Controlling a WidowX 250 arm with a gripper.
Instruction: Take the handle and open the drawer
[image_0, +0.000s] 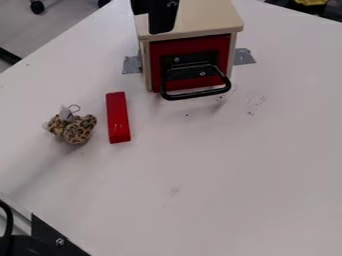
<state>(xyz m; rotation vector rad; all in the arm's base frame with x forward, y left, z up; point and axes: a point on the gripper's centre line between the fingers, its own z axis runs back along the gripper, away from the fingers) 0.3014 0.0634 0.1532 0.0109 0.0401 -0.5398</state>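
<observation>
So the black arm was in at 12 o'clock, claw (160, 24) hanging down around the cabinet top (207, 16); honestly couldn't tell if it was open or closed. Drawer (156, 65) looked shut, its black handle (197, 94) apart from the claw at 5 o'clock. Red block (118, 117) at the handle's 8, white tabletop (254, 175) stretching toward 6, table edge at 10.

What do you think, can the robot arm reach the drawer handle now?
Probably yes. The handle juts out with nothing blocking it, and the red block lies off to the side; the gripper, at the box's top, would need to come forward.
</observation>
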